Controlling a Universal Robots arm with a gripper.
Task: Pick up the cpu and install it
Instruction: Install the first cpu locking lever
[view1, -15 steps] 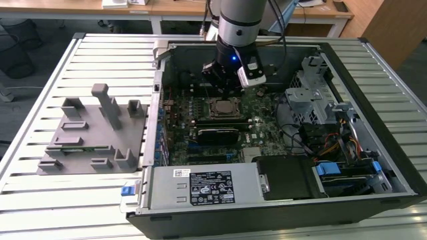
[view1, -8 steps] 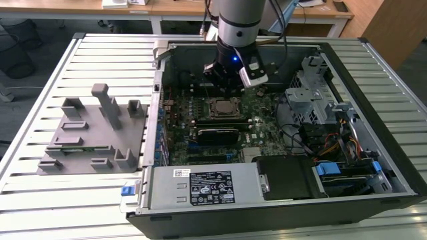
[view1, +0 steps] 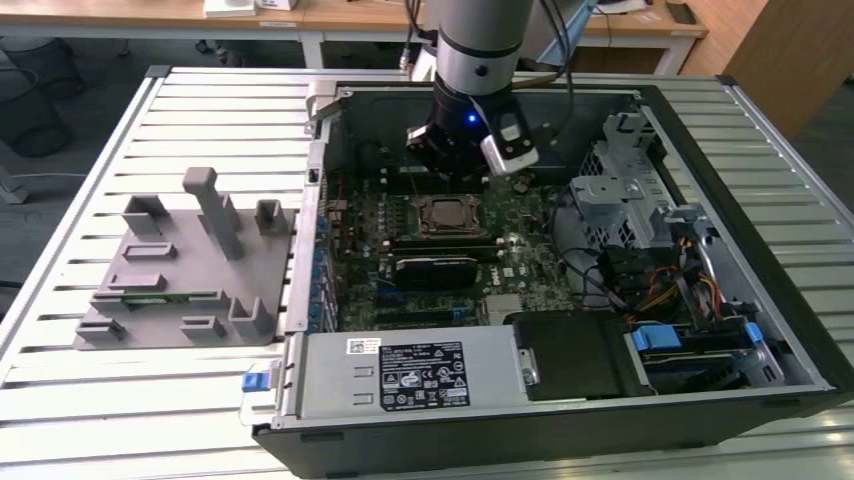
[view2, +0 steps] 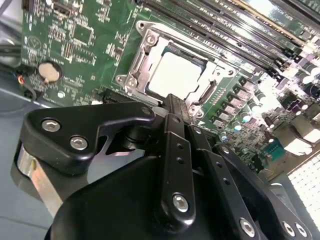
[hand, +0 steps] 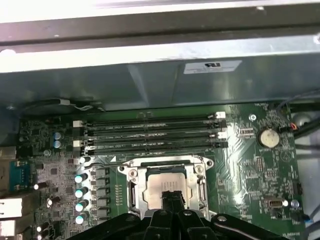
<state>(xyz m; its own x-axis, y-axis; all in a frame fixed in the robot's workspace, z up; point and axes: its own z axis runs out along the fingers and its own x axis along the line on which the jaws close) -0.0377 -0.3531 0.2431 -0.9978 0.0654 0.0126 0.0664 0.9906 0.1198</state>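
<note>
A slatted metal bench (view1: 80, 400) carries two things in the exterior view. Toward that view's left lies one grey plastic fixture (view1: 180, 275) with several upright posts. To its right sits one open computer case (view1: 787, 330), with the green motherboard (view1: 527, 245) lying flat inside. One robot arm (view1: 478, 45) reaches down into the case near its far wall, and its one black gripper (view1: 447, 160) hangs just above the board, close to the socket (view1: 447, 217). One cpu (view2: 175, 75) lies flat in that socket, silvery top facing up, its edges square with the socket's metal frame (view2: 137, 65); being square, it has no clear long axis. In both wrist views the gripper (hand: 172, 197) hovers over the near edge of the cpu (hand: 165, 187), its fingers drawn together with nothing between them. Four long memory slots (hand: 150, 132) run side by side beside the socket in the first wrist view, and one round coin battery (hand: 268, 137) sits toward the board's edge. One silver power supply with one black label (view1: 420, 375) lies along the case's near edge in the exterior view.
</note>
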